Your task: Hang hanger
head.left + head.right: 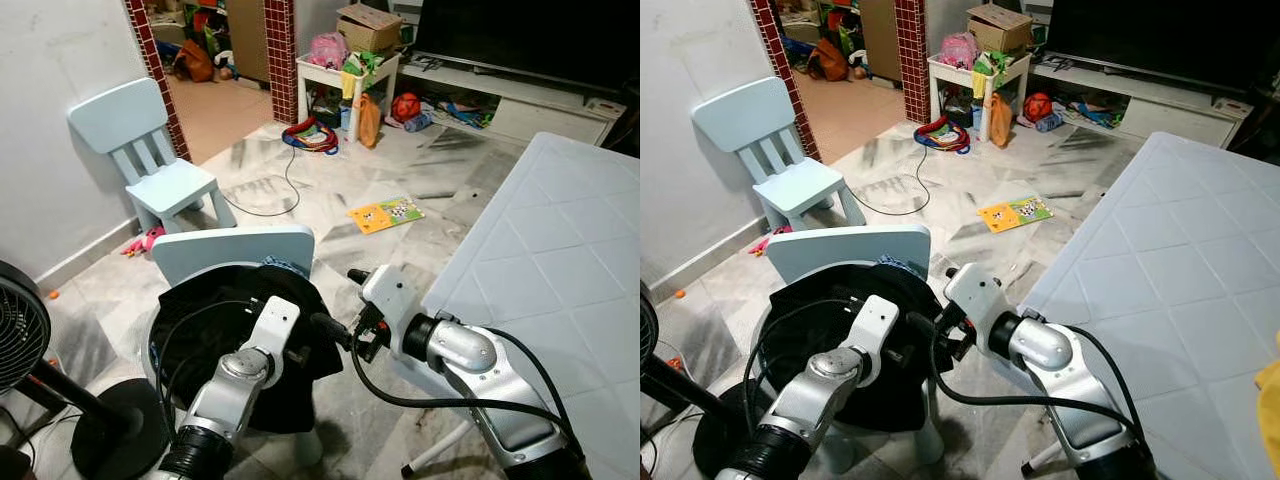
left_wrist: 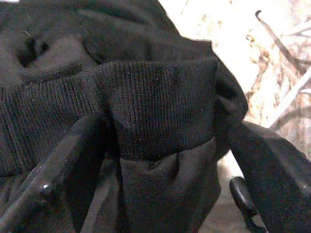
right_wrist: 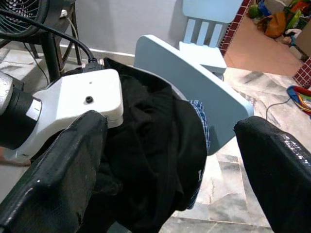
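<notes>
We are working at the small chair point(image 1: 232, 250) draped with black clothing point(image 1: 215, 330). The left gripper point(image 2: 160, 160) is spread around the ribbed hem, fabric between its fingers point(image 2: 58, 170). The right gripper point(image 3: 170, 160) is hovering beside it, also spread. We cannot identify the hanger for certain; a thin dark hook point(image 2: 272, 34) is lying beyond. We should confirm it before closing. No legible writing.

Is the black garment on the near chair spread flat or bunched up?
Bunched up. The black garment lies heaped in folds on the chair; the left wrist view shows its ribbed hem creased between the open left pincer fingers.
</notes>
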